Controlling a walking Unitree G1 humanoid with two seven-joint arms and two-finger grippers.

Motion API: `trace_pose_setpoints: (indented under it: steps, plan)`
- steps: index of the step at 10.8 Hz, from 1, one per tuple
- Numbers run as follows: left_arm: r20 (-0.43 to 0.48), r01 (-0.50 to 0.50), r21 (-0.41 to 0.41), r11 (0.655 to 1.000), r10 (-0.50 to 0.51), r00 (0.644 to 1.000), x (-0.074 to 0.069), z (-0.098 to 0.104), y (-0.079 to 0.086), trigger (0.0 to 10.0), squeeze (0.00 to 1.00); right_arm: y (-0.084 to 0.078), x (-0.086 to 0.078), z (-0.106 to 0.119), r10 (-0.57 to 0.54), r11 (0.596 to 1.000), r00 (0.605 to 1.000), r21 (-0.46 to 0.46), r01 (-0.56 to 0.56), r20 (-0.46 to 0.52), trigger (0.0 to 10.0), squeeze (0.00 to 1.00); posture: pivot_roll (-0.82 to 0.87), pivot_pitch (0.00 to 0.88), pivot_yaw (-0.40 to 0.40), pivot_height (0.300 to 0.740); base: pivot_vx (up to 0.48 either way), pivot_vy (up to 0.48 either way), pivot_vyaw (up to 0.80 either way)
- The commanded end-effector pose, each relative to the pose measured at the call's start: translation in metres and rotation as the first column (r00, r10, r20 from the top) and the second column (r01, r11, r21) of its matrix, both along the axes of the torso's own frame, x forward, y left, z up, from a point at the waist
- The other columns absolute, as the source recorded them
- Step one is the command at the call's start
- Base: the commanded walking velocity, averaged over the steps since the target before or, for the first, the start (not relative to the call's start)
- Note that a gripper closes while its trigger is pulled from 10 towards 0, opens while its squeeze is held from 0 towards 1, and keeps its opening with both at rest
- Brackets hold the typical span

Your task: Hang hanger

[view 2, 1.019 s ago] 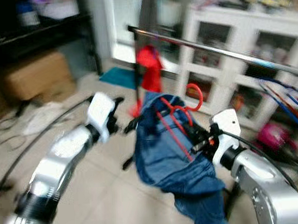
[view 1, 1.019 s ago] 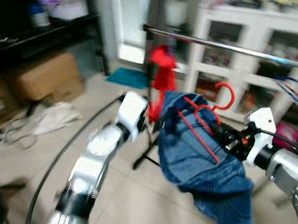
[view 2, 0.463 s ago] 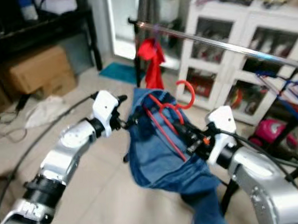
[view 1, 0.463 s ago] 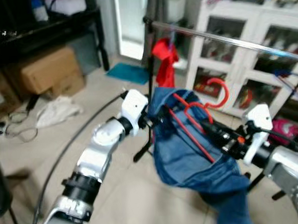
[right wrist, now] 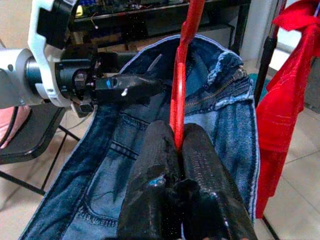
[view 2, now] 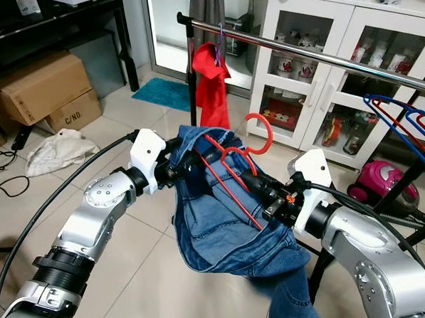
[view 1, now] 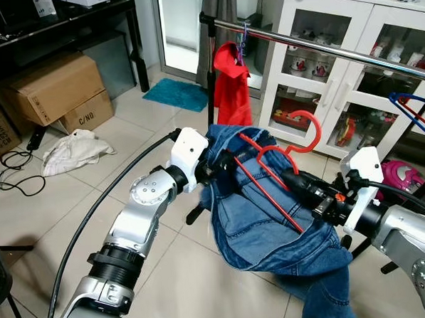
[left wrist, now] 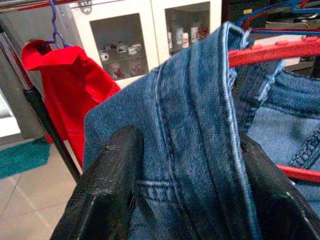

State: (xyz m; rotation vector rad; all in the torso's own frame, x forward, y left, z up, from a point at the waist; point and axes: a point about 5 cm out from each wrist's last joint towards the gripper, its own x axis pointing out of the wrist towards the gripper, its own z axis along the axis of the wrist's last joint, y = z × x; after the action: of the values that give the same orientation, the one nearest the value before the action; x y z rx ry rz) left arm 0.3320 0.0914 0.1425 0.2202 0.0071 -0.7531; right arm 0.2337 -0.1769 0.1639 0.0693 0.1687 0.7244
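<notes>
Nearest the camera, the right gripper (view 2: 260,192) is pinching the red hanger (view 1: 270,171) by its stem, its two black fingers (right wrist: 160,165) pressed together on the plastic just below the hook. The blue jeans (view 1: 262,220) are draping over that hanger and sagging low in front of the robot. Beside it, the left gripper (view 1: 212,175) is reaching in from the other side and clamping the denim waistband between its pads (left wrist: 112,185), keeping the garment spread across the hanger's shoulder.

The step in hand looks like the carry-and-lift toward the rail: the hanger is loaded and held, but its hook (view 1: 305,129) is hanging in the air below and in front of the chrome rail (view 2: 321,55), apart from it.

Further back, a red garment (view 2: 210,84) is already hanging on the rail near its left end, and a blue hanger (view 2: 403,117) is sitting toward the right, seemingly on the same rail, though its top is hard to make out. Behind stands a white cabinet (view 2: 377,43).

The next move probably calls for raising the right arm so the hook clears the rail in the free stretch between those two, then lowering it on, with the left gripper letting go of the denim.
</notes>
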Motion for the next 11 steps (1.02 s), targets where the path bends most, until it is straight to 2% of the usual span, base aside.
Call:
trace_pose_setpoints:
  steps: [1, 7, 9, 11]
  plan:
    - [0.044, 0.017, -0.015, 1.0, -0.016, 0.999, 0.001, 0.011, -0.002, 0.0, 0.0, 0.002, 0.002, 0.007, 0.024, 1.0, 0.999, 0.01, -0.024, 0.027, 0.0, 0.0, 0.01, 0.0, -0.048, 0.74, 0.0, 0.0, 0.0]
    - [0.074, -0.03, -0.039, 0.999, 0.033, 0.997, 0.003, 0.019, 0.003, 0.0, 0.0, 0.002, 0.005, 0.004, 0.037, 0.999, 0.999, -0.012, -0.037, 0.016, 0.0, 0.0, 0.02, 0.0, -0.061, 0.74, 0.0, 0.0, 0.0]
    - [0.089, -0.053, -0.049, 0.997, 0.058, 0.994, 0.006, 0.026, 0.011, 0.0, 0.0, 0.002, 0.006, 0.002, 0.046, 0.998, 0.999, -0.037, -0.045, 0.01, 0.0, 0.0, 0.03, 0.0, -0.064, 0.74, 0.0, 0.0, 0.0]
    - [0.11, -0.108, -0.086, 0.99, 0.117, 0.987, 0.014, 0.041, 0.026, 0.0, 0.0, 0.002, 0.004, -0.005, 0.079, 0.991, 0.997, -0.111, -0.079, -0.009, 0.0, 0.0, 0.03, 0.0, -0.06, 0.74, 0.0, 0.0, 0.0]
